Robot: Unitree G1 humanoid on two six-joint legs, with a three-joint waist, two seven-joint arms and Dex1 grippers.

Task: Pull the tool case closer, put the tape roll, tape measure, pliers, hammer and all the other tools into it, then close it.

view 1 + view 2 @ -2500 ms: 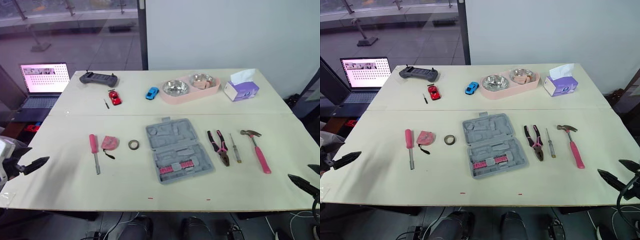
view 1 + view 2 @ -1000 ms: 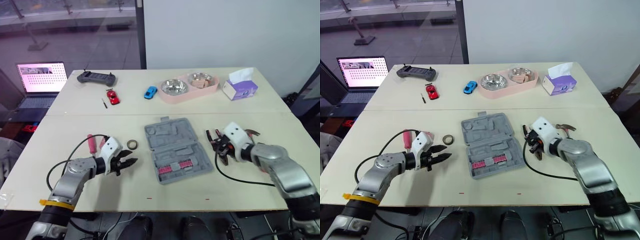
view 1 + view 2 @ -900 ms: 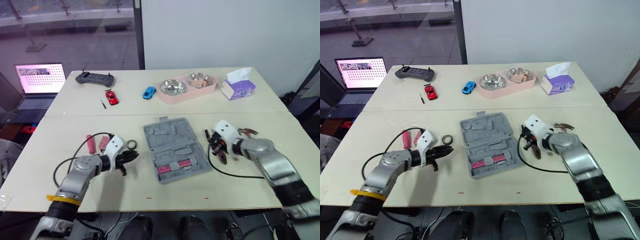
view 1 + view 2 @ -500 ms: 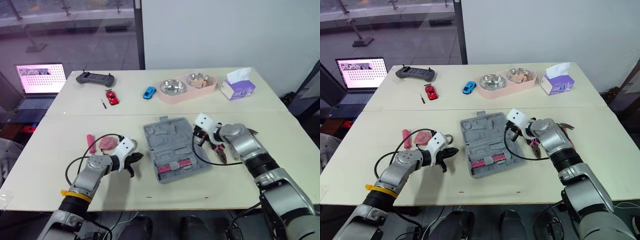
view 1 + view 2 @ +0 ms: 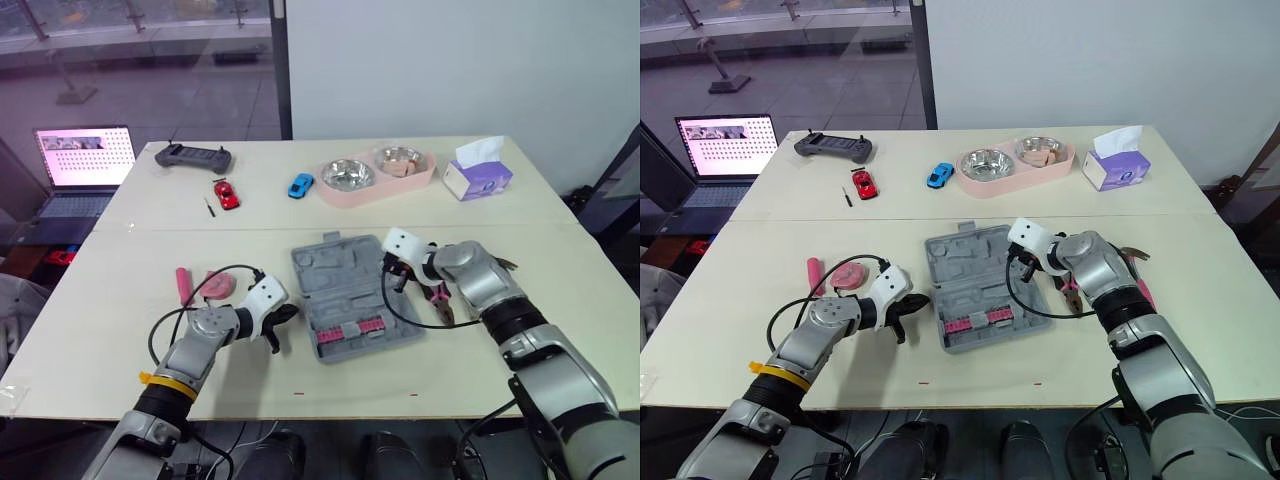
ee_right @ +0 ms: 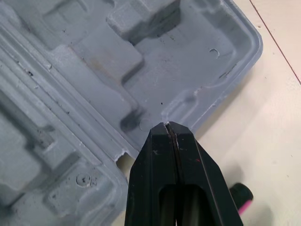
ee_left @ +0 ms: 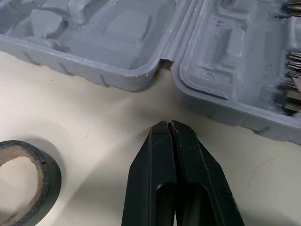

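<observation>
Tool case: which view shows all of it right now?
Left eye view: the whole open tool case lies there, both halves visible. The right eye view matches; each wrist view gives a close-up of one edge by the hinge.

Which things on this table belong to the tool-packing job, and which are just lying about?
Job: tool case, tape roll, tape measure, pink-handled screwdriver, pliers, hammer.
Lying about: laptop, controller, red toy car, blue toy car, bowl tray, tissue box.
</observation>
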